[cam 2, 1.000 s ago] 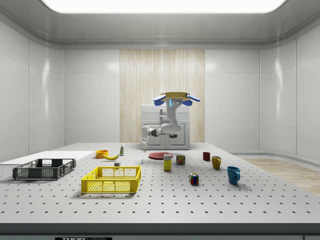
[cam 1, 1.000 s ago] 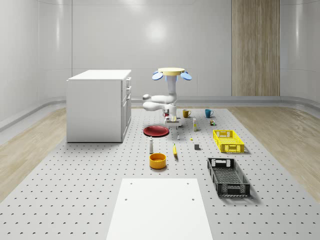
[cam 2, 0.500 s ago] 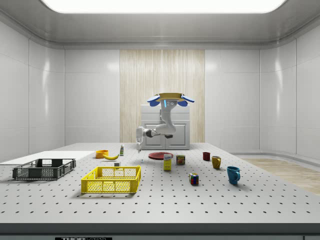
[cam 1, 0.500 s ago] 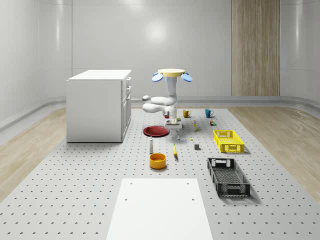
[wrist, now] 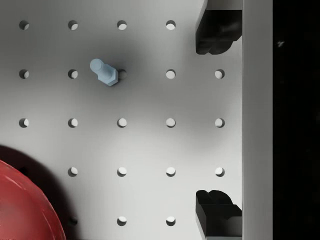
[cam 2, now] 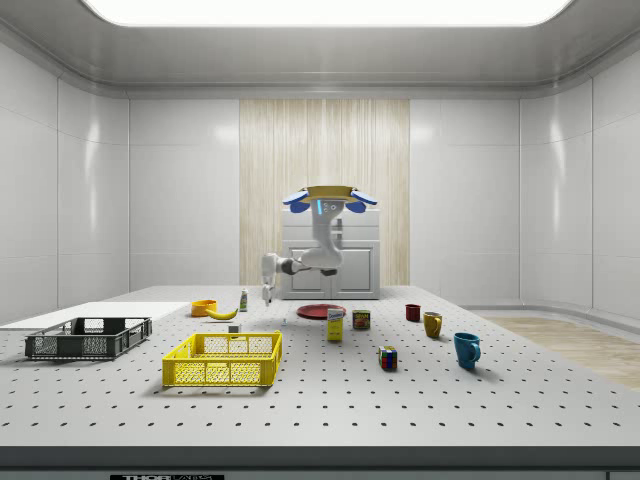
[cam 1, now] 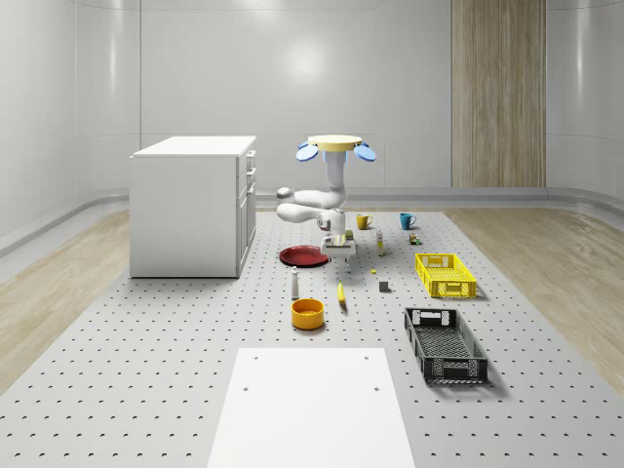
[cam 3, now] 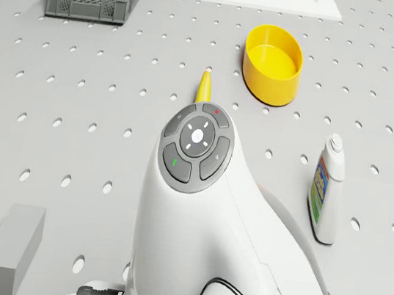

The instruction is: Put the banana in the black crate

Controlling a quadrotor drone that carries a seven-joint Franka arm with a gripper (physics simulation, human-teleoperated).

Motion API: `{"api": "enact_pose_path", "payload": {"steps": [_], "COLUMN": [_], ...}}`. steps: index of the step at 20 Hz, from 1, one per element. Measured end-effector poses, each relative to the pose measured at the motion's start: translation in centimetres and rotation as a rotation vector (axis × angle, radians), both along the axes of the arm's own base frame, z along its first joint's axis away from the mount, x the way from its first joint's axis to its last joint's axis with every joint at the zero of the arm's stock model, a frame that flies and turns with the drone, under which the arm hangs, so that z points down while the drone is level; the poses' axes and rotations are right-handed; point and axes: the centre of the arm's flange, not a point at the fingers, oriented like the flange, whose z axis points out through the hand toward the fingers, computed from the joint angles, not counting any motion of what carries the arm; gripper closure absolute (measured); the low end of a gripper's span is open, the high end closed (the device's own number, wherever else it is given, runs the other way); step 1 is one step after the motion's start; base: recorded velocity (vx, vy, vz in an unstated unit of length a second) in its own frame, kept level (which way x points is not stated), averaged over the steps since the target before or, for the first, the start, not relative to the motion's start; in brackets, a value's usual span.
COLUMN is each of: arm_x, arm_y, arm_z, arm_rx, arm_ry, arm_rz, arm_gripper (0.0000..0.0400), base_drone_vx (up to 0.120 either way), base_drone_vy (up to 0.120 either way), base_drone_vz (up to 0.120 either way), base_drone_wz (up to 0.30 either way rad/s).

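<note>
Pegboard table (cam 1: pixel 146 322) | my drone (cam 1: pixel 334 146) hovers beside red plate (cam 1: pixel 304 255) | gripper (wrist: pixel 216 122) wide, empty | banana (cam 1: pixel 341 292) ahead, long axis pointing away | black crate (cam 1: pixel 445 343) farther

The bottle (cam 3: pixel 326 189) standing beside the yellow bowl (cam 3: pixel 272 64) carries a printed label, but none of its lettering can be read.

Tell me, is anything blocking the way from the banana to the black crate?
Nothing visible does. The banana lies on the table, and the table between it and the black crate is bare. The open hand hangs above the table, short of the banana.
</note>
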Motion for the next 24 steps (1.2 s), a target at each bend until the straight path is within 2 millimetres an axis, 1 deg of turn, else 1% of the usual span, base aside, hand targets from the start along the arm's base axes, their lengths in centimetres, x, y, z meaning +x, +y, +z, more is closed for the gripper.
{"api": "enact_pose_path", "payload": {"steps": [24], "arm_x": [0.0], "arm_y": [0.0], "arm_z": [0.0], "arm_rx": [0.0], "arm_ry": [0.0], "arm_rz": [0.0], "arm_gripper": [0.0], "base_drone_vx": [0.12], "base_drone_vy": [0.0], "base_drone_vz": [0.0], "base_drone_wz": [0.0]}}
